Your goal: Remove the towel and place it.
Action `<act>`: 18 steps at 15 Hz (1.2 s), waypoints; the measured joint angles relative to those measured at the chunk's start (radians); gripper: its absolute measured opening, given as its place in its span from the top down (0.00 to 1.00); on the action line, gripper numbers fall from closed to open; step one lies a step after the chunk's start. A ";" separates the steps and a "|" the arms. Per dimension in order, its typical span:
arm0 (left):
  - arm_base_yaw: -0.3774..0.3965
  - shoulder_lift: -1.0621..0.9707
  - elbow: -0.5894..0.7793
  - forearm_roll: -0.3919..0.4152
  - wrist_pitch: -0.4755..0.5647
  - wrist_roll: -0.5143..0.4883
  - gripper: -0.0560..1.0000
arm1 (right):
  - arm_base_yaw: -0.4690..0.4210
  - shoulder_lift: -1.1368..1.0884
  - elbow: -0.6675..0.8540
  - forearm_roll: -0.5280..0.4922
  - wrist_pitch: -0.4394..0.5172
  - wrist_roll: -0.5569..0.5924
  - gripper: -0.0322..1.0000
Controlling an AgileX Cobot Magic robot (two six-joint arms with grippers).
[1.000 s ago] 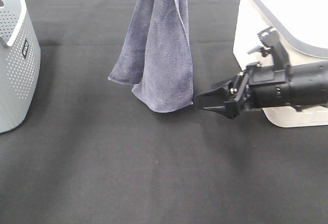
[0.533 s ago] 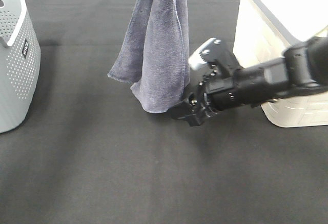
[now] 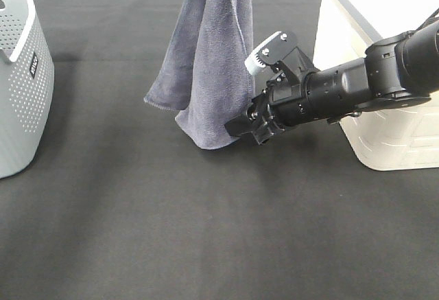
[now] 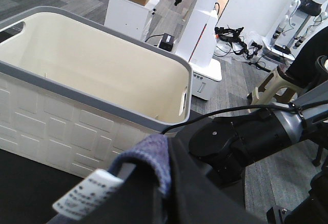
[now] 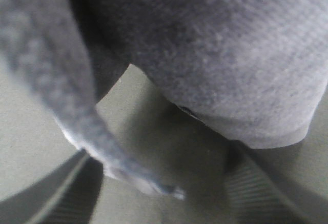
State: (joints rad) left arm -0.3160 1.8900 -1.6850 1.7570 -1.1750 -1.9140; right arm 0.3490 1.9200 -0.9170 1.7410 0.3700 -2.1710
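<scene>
Tag on towel, white, print illegible; dark label on basket likewise.

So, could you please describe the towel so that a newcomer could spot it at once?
On the black tabletop, look midway between the grey perforated basket on the left and the white bin on the right. The towel hangs from above the view. It is the only soft thing, a slate-purple terry cloth between two rigid containers.
</scene>
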 joint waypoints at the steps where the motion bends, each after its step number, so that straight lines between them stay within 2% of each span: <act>1: 0.000 0.000 0.000 0.000 0.003 0.000 0.95 | 0.000 0.000 0.003 0.000 0.001 0.010 0.51; 3: 0.000 0.000 0.000 0.000 0.025 -0.017 0.95 | 0.000 -0.001 0.015 0.000 0.021 0.023 0.90; 4: 0.000 0.000 0.000 0.000 0.049 -0.035 0.95 | 0.000 -0.009 0.016 -0.001 0.053 0.033 0.95; 6: 0.000 0.000 0.000 0.000 0.123 -0.080 0.95 | 0.000 -0.050 0.016 -0.032 0.070 0.101 0.95; 8: 0.000 0.000 0.000 0.000 0.167 -0.115 0.95 | 0.000 -0.085 0.016 -0.124 0.060 0.187 0.95; 9: 0.000 -0.001 0.000 0.000 0.237 -0.178 0.95 | 0.000 -0.141 0.014 -0.333 0.055 0.373 0.95; 10: 0.000 -0.008 0.002 0.000 0.285 -0.216 0.95 | 0.000 -0.165 -0.002 -0.472 0.058 0.494 0.95; 11: 0.000 -0.021 0.003 0.001 0.337 -0.249 0.95 | 0.000 -0.187 -0.036 -0.662 0.082 0.651 0.95; 14: 0.000 -0.072 0.003 0.001 0.515 -0.370 0.95 | 0.000 -0.210 -0.248 -1.226 0.294 1.117 0.95; 16: 0.000 -0.091 0.003 0.001 0.585 -0.432 0.95 | 0.000 -0.211 -0.411 -1.499 0.433 1.257 0.95; 18: 0.000 -0.115 0.031 -0.002 0.680 -0.466 0.95 | 0.000 -0.211 -0.538 -1.654 0.499 1.307 0.95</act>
State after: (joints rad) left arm -0.3160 1.7750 -1.6540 1.7550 -0.4950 -2.3800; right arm 0.3490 1.7090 -1.4550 0.0870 0.8690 -0.8640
